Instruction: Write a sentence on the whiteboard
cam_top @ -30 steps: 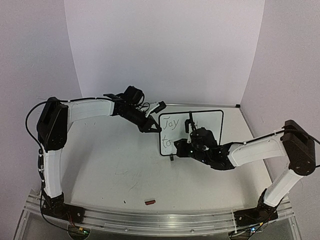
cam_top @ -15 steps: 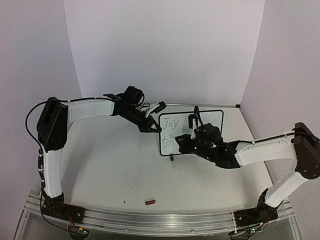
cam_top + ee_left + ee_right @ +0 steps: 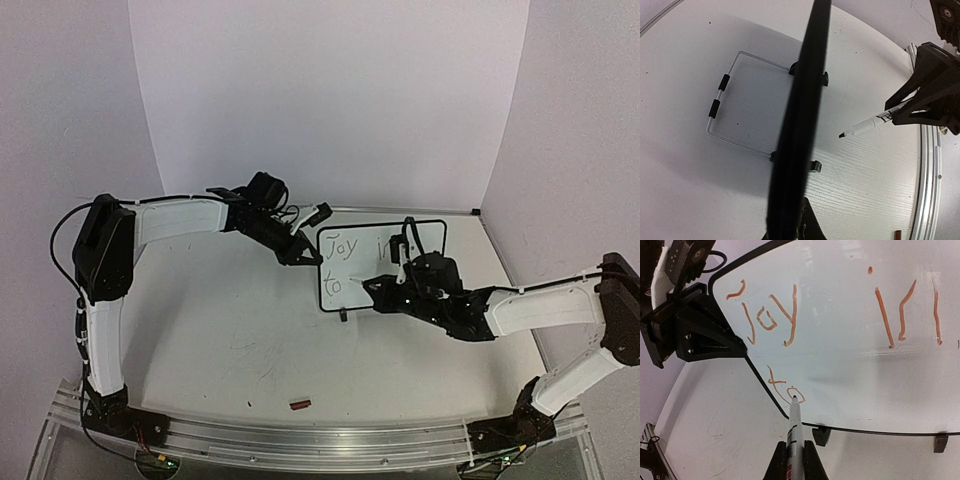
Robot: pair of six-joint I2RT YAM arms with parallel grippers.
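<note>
Whiteboard [image 3: 430, 240] clamped by left jaws, right jaws' marker [image 3: 794, 425] clear of it.

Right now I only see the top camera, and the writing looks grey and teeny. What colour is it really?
Observer: Orange letters, in the right wrist view: "Joy in", then "to" below, on the whiteboard.
Operator: Is the pen touching?
Observer: The marker, held in the right gripper, has its tip in the air, short of the board.
Operator: What's behind the board?
Observer: The left wrist view shows a wire stand on the side away from the marker.
</note>
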